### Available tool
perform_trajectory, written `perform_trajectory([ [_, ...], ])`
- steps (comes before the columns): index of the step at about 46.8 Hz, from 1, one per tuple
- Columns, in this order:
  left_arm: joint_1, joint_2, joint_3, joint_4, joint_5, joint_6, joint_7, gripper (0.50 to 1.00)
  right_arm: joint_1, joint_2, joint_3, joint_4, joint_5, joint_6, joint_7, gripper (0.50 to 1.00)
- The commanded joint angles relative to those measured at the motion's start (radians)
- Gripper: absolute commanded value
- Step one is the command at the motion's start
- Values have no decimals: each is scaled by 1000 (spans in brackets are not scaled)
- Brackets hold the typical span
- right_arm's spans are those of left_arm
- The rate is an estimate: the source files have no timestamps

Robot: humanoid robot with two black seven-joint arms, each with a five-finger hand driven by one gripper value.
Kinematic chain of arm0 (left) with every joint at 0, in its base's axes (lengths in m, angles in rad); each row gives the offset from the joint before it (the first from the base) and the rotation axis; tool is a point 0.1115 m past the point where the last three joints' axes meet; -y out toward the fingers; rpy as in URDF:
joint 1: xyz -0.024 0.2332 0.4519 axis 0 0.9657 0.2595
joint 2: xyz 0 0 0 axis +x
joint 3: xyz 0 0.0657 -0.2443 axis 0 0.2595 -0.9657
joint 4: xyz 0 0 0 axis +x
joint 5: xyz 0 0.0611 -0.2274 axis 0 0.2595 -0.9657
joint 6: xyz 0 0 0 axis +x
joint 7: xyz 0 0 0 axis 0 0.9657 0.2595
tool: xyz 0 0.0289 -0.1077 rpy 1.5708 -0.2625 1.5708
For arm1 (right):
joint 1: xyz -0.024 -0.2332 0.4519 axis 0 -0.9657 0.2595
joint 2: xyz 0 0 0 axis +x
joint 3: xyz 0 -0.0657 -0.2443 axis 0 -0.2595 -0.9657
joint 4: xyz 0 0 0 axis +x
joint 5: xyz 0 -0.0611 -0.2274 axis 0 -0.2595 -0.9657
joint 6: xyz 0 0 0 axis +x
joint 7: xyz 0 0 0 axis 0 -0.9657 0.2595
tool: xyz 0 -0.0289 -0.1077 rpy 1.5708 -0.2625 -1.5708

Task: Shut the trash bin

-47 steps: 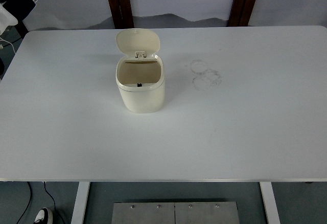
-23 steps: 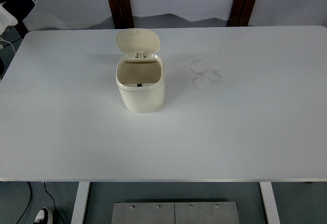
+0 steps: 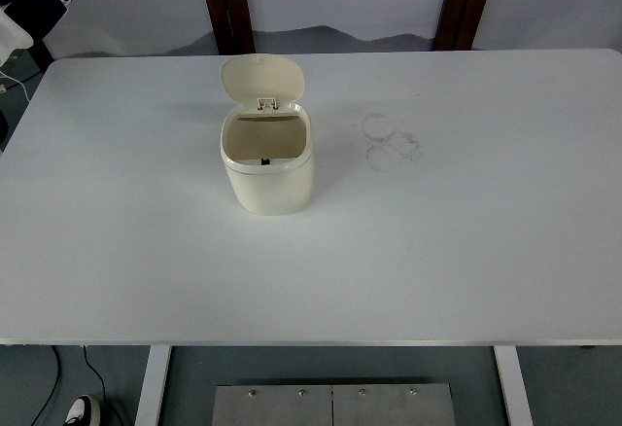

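On a white table [image 3: 466, 270], left of centre and toward the far side, a small cream trash bin [image 3: 269, 178] stands upright with its lid [image 3: 262, 80] swung up and back on the rear hinge, leaving the beige interior open to view. Faint ring marks [image 3: 389, 142] stain the tabletop just to the bin's right. A black robot hand appears at the top left of the head view, its fingers open. Beyond the far edge stand two dark wooden posts [image 3: 225, 3]; below the near edge, a shoe [image 3: 84, 411] rests on the floor.
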Motion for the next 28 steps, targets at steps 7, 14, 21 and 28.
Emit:
perform_trajectory([
  [7, -2, 1, 2, 0, 2, 2, 0, 1000, 0, 0, 0, 0, 0, 0, 0, 995],
  [14, -8, -2, 6, -3, 5, 26, 3, 1000, 0, 0, 0, 0, 0, 0, 0, 995],
  [21, -22, -10, 9, -6, 6, 75, 15, 1000, 0, 0, 0, 0, 0, 0, 0, 995],
  [28, -57, -12, 11, -11, 8, 80, 23, 1000, 0, 0, 0, 0, 0, 0, 0, 995],
])
